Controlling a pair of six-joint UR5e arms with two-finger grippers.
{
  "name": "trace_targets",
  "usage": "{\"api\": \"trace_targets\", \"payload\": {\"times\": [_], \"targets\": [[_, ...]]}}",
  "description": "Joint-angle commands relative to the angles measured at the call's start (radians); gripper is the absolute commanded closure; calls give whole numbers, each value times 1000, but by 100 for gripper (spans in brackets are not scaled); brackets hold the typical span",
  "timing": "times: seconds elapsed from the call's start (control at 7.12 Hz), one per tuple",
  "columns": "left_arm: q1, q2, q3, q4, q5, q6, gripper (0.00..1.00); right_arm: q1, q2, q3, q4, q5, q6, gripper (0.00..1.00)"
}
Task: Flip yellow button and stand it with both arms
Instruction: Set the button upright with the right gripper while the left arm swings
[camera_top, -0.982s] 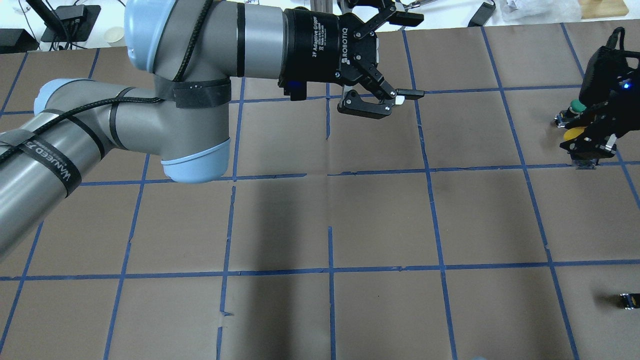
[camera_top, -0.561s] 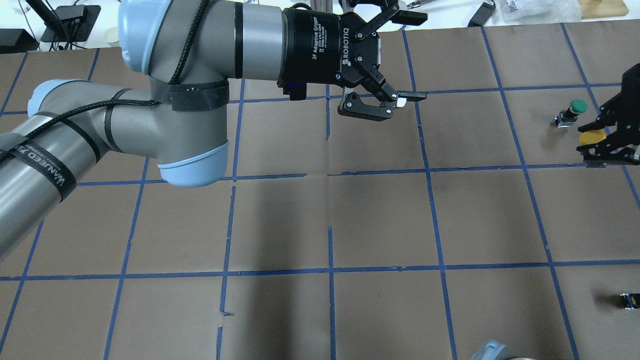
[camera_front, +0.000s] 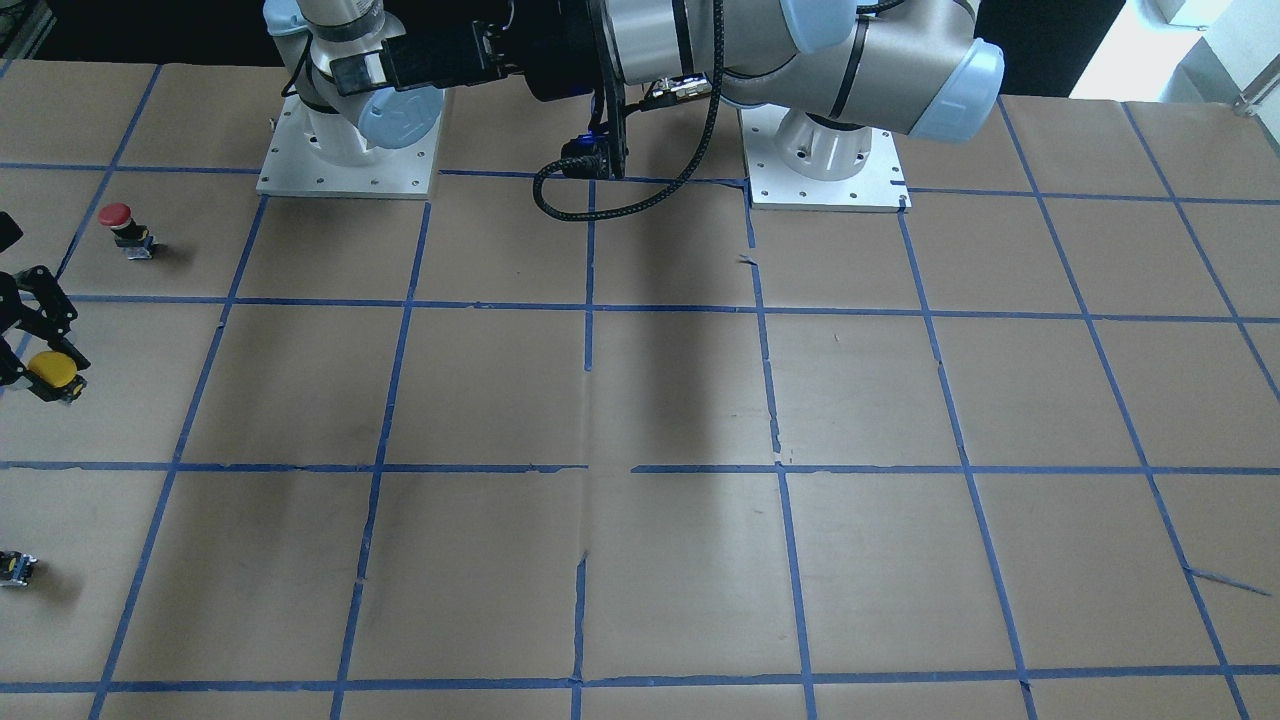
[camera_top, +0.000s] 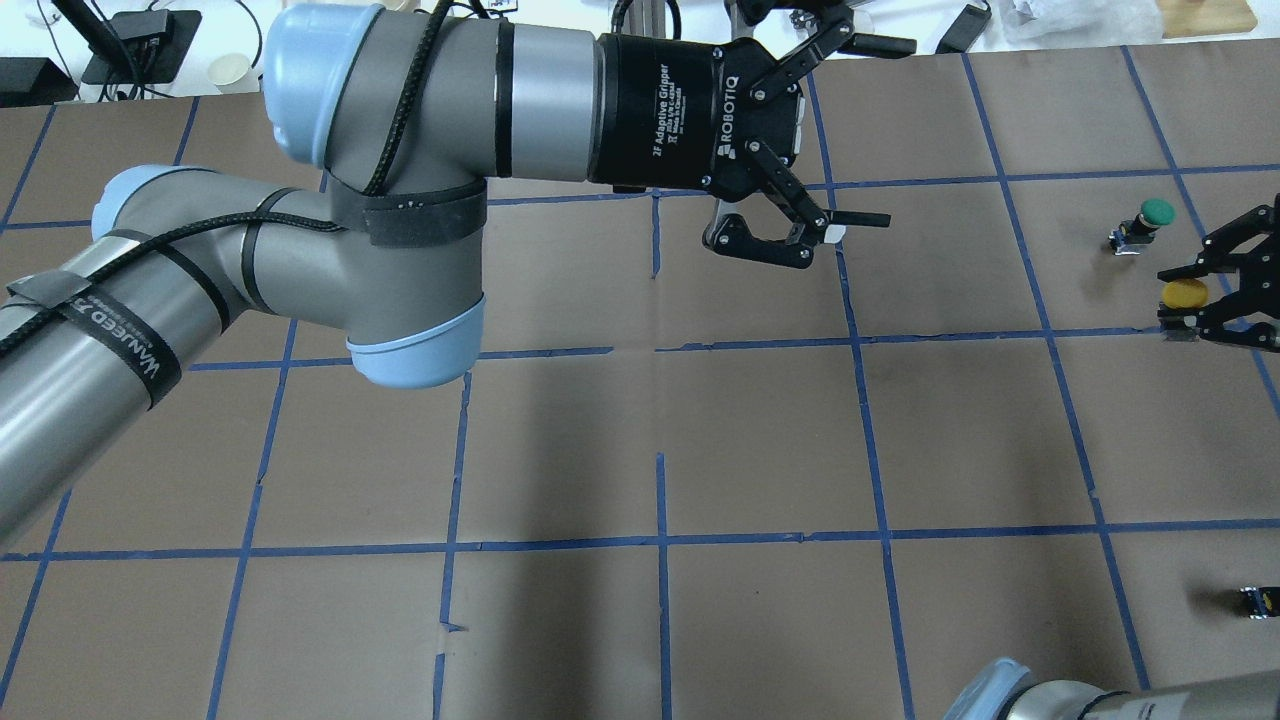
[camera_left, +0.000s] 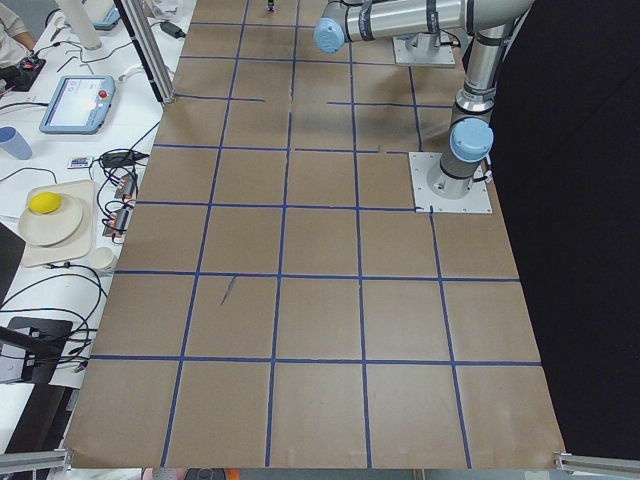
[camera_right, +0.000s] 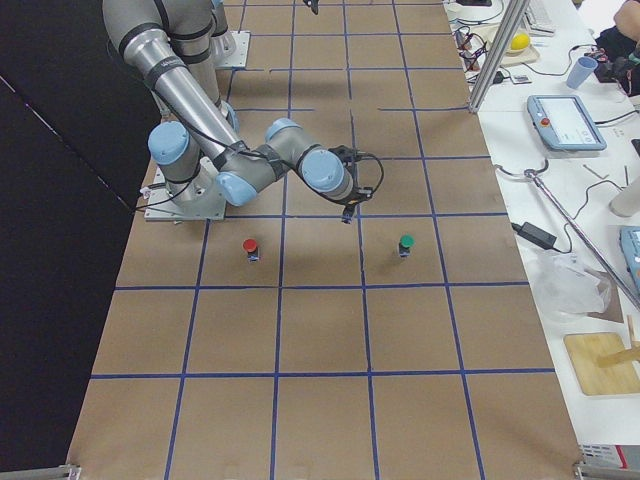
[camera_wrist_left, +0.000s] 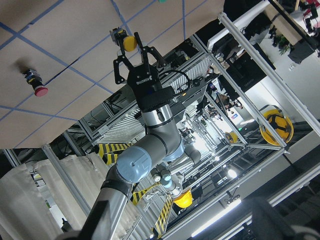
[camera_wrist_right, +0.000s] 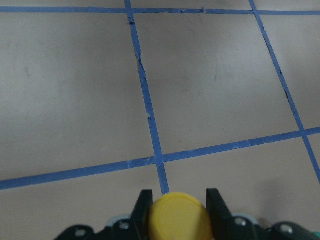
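The yellow button (camera_top: 1186, 293) has a round yellow cap and sits between the fingers of my right gripper (camera_top: 1180, 298) at the table's far right. The right gripper is shut on the yellow button. In the right wrist view the yellow cap (camera_wrist_right: 179, 220) fills the gap between the two black fingers (camera_wrist_right: 144, 206). The left wrist view shows the right gripper (camera_wrist_left: 132, 50) with the button (camera_wrist_left: 130, 43) at its tips. The front view shows the button (camera_front: 48, 369) at the left edge. My left gripper (camera_top: 882, 130) is open and empty, held high over the back middle of the table.
A green button (camera_top: 1156, 212) stands just behind the yellow one. A red button (camera_front: 117, 214) stands nearer the right arm's base plate (camera_front: 345, 180). The red button's black base shows at the front right. Blue tape lines grid the brown table.
My right gripper has drawn back toward the right edge and nearer the robot, and the yellow button moved with it. My left gripper has shifted a little to the right, still open.
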Motion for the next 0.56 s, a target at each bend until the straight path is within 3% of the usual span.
{"api": "trace_targets", "payload": {"times": [0.0, 0.28, 0.42], "targets": [[4, 27, -17, 71, -63, 161, 1, -57, 66, -5, -4, 50, -89, 94], [2, 67, -19, 71, -121, 227, 1, -83, 98, -5, 13, 83, -165, 94], [6, 79, -17, 57, -124, 12, 1, -92, 100, 0, 68, 83, -182, 95]]}}
